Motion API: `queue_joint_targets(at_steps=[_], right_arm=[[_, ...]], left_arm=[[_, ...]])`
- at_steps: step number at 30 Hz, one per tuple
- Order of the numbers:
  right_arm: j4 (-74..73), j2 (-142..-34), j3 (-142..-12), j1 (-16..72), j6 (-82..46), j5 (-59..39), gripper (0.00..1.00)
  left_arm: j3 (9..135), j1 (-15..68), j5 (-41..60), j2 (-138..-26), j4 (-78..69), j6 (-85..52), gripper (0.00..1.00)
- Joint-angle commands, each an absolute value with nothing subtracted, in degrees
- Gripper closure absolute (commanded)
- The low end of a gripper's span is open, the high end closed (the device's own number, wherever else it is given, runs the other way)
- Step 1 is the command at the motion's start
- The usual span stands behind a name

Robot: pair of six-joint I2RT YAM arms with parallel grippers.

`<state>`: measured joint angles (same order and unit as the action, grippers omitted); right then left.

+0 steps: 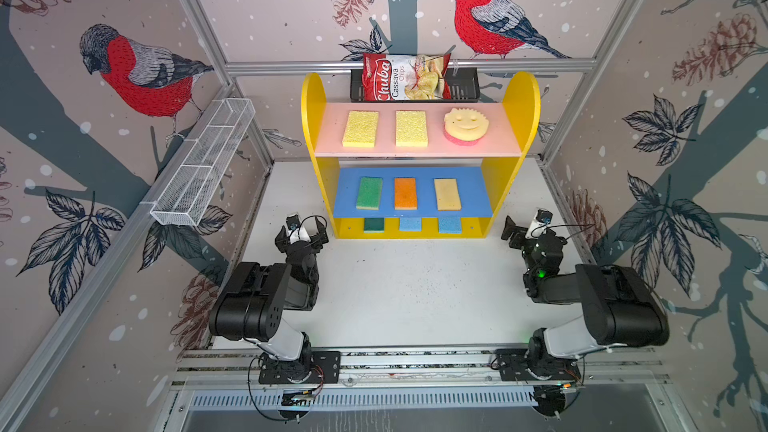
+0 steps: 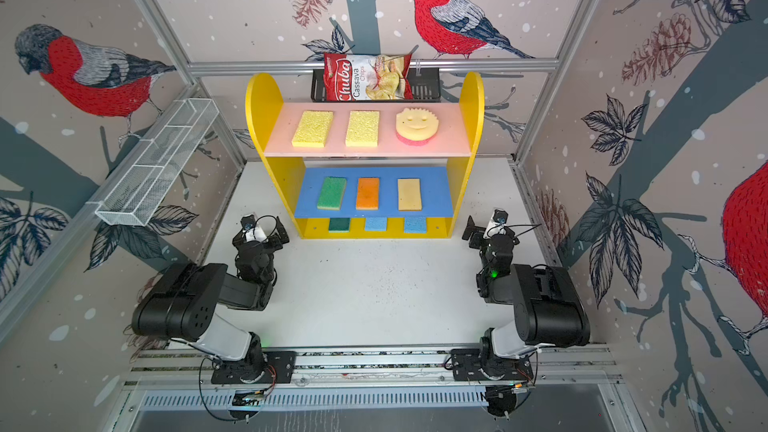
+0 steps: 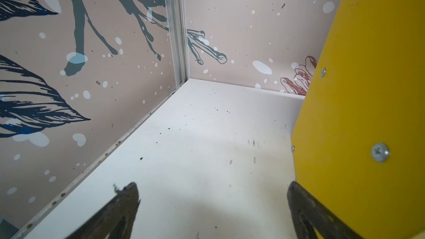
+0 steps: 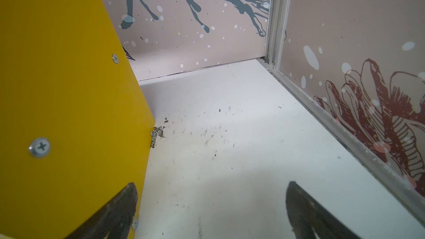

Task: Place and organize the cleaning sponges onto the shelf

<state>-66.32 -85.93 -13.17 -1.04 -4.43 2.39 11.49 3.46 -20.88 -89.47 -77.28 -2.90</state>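
White tabletop (image 1: 415, 292) mid-frame; nine cleaning sponges (image 1: 406, 193) sit three per board on the shelf (image 1: 314, 118), looks done, so I rest left gripper (image 1: 302, 238), right gripper (image 1: 524, 231) spread, empty, flanking it.

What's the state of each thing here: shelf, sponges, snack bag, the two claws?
shelf: upright, all three boards loaded.
top sponges: three, flat, spaced apart.
middle sponges: three, flat, spaced apart.
bottom sponges: three, partly hidden under the blue board.
chips bag: propped in the black basket.
left gripper: open, holding nothing.
right gripper: open, holding nothing.
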Motion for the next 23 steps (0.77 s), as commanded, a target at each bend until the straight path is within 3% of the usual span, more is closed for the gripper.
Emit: queue_joint_targets(at_steps=[1,23], right_arm=[[-68.56,-85.96,-13.45,-1.01,-4.0,1.93,0.0],[-67.83,-86.23,-13.91,-0.84,-3.96,2.14,0.0]], left_arm=[[11.68,3.52,-20.66,-89.47,-78.54,-2.46,0.01],[11.69,3.51,-20.7,-89.47,-78.51,-2.46,0.01]])
